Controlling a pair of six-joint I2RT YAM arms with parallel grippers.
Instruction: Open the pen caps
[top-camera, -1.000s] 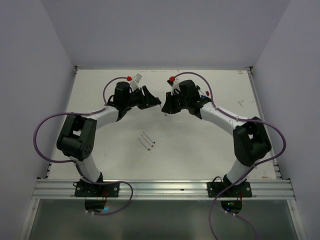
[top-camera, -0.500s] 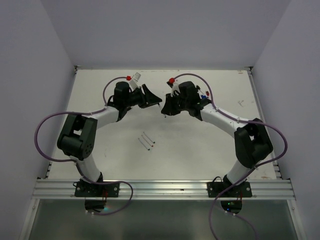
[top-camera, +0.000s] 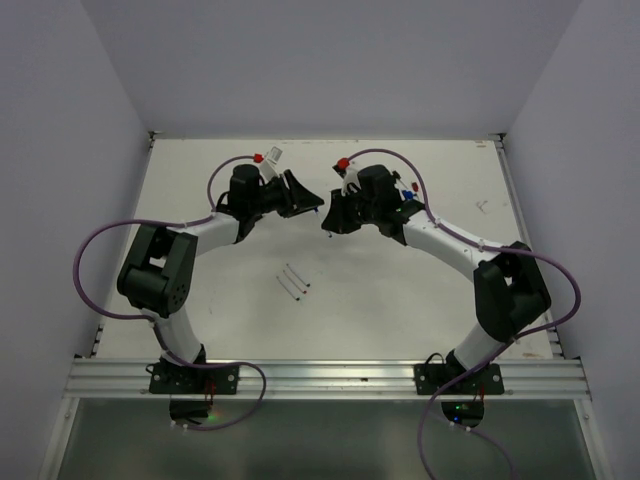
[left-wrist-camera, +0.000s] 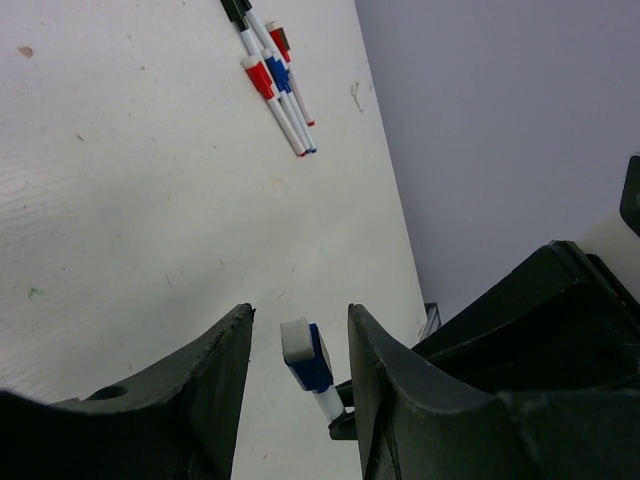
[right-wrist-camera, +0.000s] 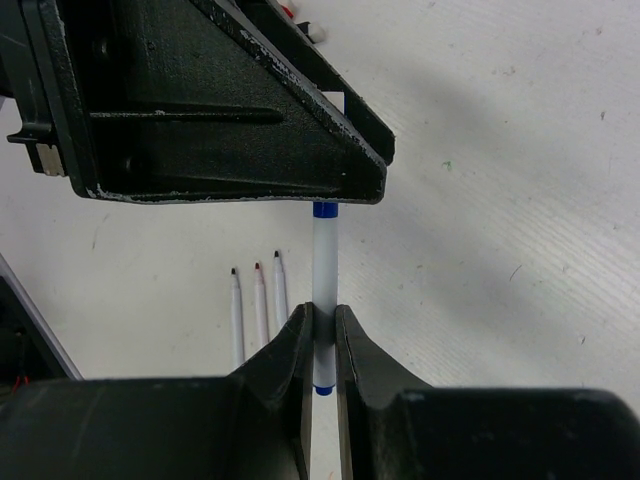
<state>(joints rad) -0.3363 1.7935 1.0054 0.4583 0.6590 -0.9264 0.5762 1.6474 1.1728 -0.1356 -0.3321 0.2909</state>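
white table (top-camera: 400, 290); right claw (right-wrist-camera: 322, 322) pinches pen (right-wrist-camera: 323, 265), blue cap (left-wrist-camera: 308, 356) inside spread left claw (left-wrist-camera: 300, 312)

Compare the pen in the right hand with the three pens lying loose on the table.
The thin white blue-capped pen is clamped in the shut right hand; the three thin white uncapped pens lie flat side by side. The held pen wears its blue plastic cap, between the open left hand's fingers; the three show bare tips. All share slim white barrels.
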